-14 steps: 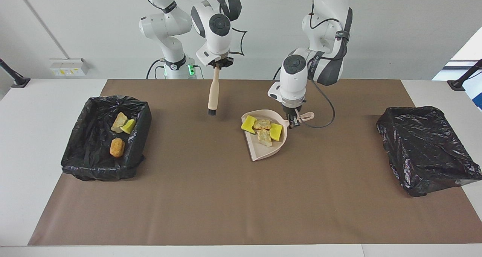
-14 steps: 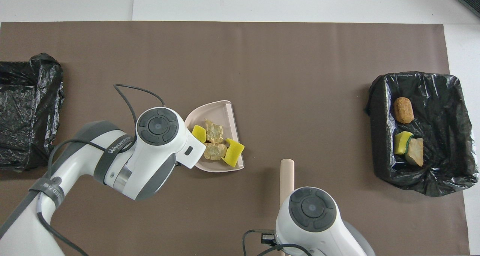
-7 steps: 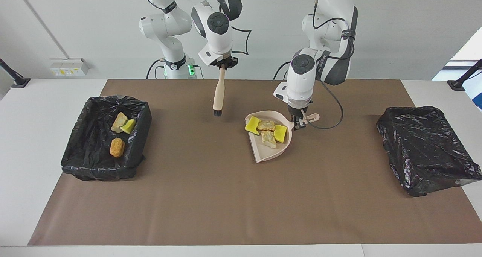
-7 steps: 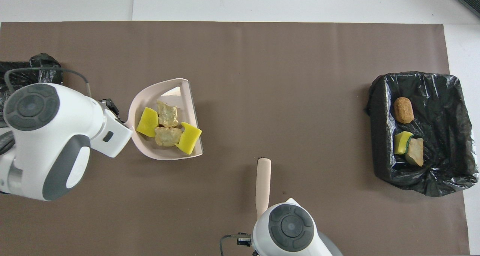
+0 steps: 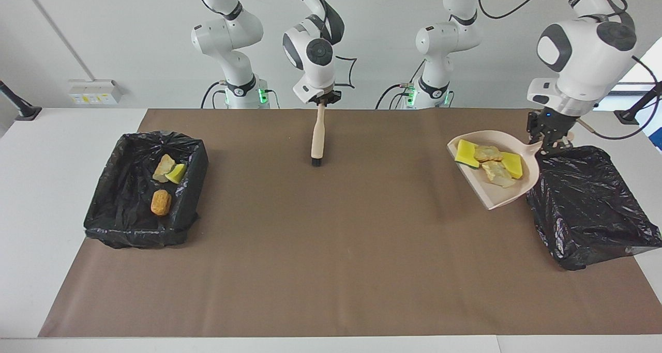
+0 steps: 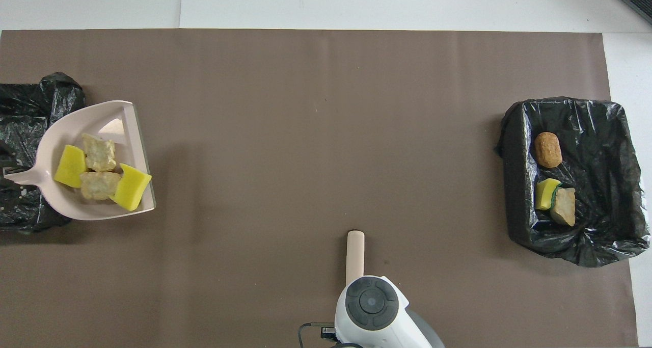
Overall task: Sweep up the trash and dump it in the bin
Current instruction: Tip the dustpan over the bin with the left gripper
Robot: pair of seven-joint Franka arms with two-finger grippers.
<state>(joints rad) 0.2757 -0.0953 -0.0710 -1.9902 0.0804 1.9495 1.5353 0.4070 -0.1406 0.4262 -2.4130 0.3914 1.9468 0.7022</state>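
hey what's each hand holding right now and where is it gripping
The left hand holds the dustpan by its handle. The right hand holds the brush by the top of its handle, bristles down.

The left hand (image 5: 549, 138) now carries the dustpan (image 5: 504, 198), with its four scraps (image 5: 489, 162), off the middle of the surface to the bin (image 5: 595, 208) at the left arm's end, raised at its rim. The right hand (image 5: 321, 101) draws the brush (image 5: 317, 136) back toward the robots and holds it more upright.
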